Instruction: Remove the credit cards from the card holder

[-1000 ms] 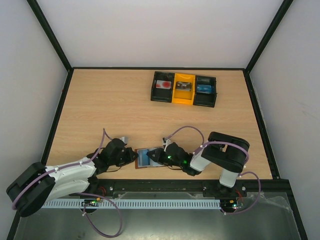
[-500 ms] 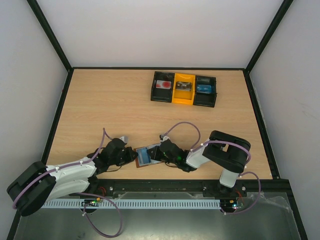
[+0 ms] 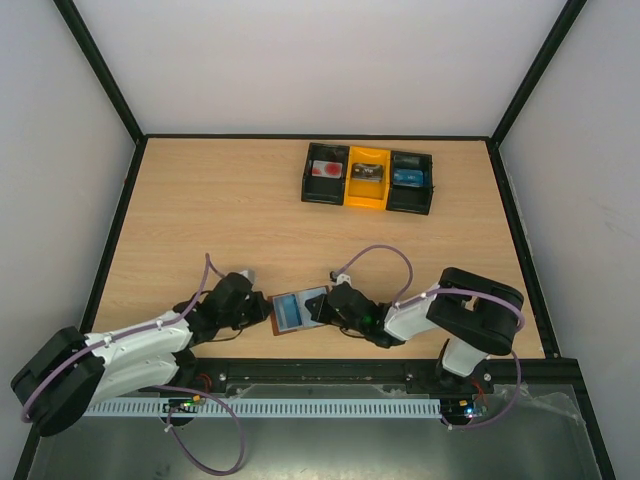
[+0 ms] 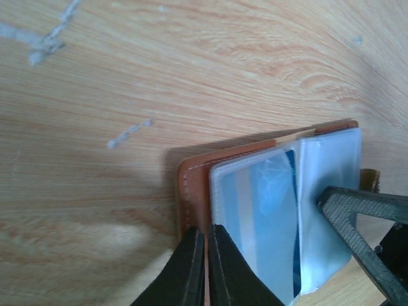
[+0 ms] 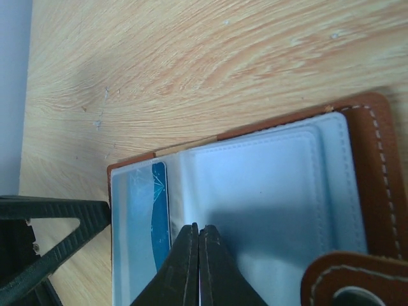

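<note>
Left pincer [image 4: 205,233] is slightly open at the brown card holder's [image 4: 191,191] edge, right pincer [image 5: 198,228] closed tight on its clear sleeve [image 5: 268,191], grip on either unclear.

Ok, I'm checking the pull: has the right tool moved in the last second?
Yes. The right tool went left across the holder, then came back right, judged against the tray.

3-compartment tray [image 3: 367,204], black w/ yellow mid bin, far right on wood table [image 3: 220,220]; white walls.
</note>
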